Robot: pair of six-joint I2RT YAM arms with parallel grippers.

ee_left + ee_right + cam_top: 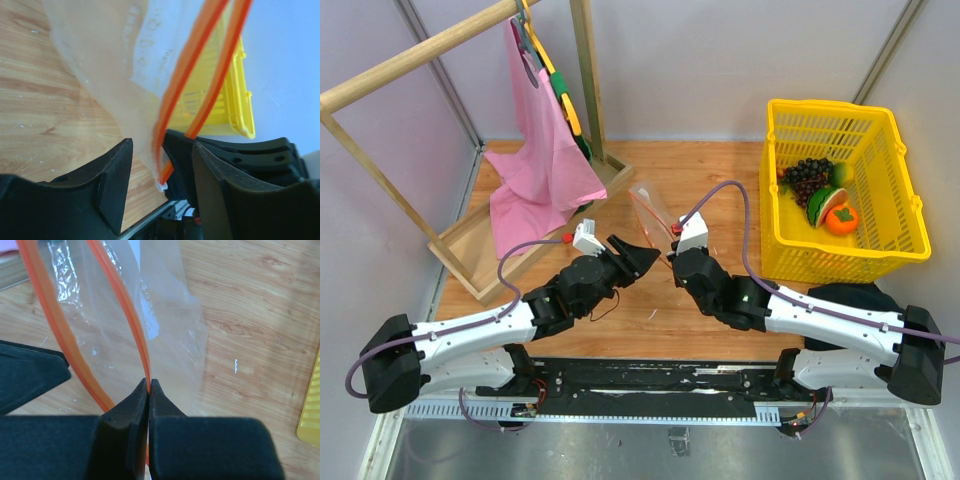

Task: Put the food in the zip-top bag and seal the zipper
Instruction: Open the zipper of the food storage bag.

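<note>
The clear zip-top bag [654,208] hangs above the table between my two grippers. Its mouth is open, and the two orange-red zipper strips [200,75] are spread apart. My right gripper [149,382] is shut on one zipper strip [131,320]; it also shows in the top view [672,251]. My left gripper [161,165] is open, with the strips' joined end and the small white slider [161,186] between its fingers, untouched. It also shows in the top view [642,256]. Grapes [807,178], a watermelon slice [824,203] and a persimmon [841,219] lie in the yellow basket [790,255].
The yellow basket stands at the right back of the table. A wooden rack [460,255] with a pink cloth [540,160] on a hanger stands at the left back. Bare wood tabletop [650,310] lies below the bag.
</note>
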